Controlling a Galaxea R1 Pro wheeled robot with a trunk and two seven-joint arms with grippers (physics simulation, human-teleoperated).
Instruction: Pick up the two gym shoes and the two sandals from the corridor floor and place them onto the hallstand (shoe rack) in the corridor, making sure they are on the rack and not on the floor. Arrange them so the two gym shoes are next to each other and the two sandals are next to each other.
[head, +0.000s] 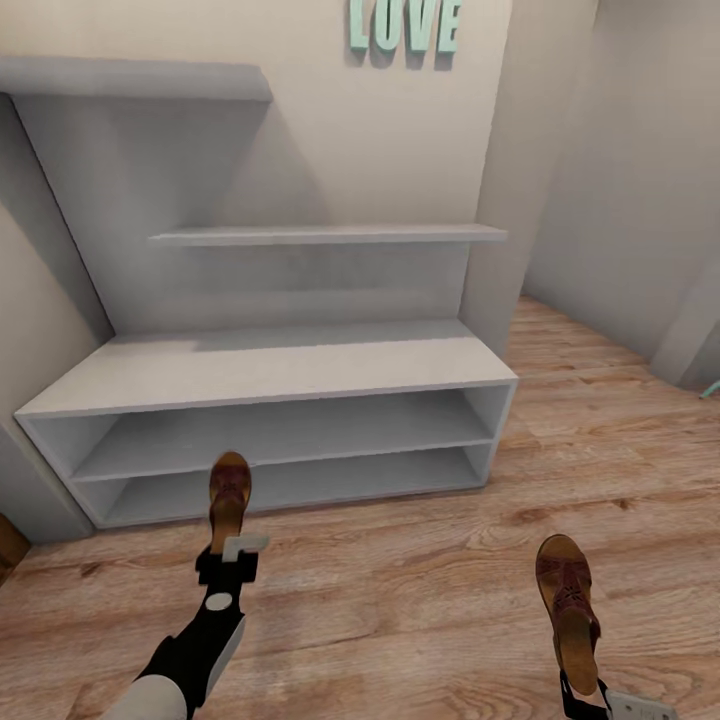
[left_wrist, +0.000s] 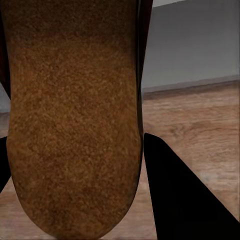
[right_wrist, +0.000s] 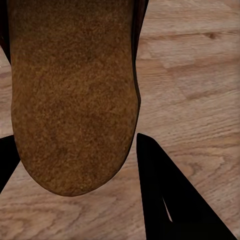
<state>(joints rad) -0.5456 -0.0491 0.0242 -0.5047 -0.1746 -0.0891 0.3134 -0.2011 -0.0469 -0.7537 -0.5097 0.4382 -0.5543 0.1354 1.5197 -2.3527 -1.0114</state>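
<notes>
Standing against the beige wall, the wide light-grey hallstand (head: 270, 365) with its two low shelves, flat top and two staggered floating shelves has nothing on it. Below it runs the light brown wood-plank corridor floor (head: 420, 570). The left gripper (head: 228, 560) is clamped on one dark brown strappy sandal with a tan cork footbed (head: 229, 497), held in front of the lowest shelf. The right gripper (head: 590, 690) grips the second brown sandal (head: 568, 600) above the floor, well right of the first.
</notes>
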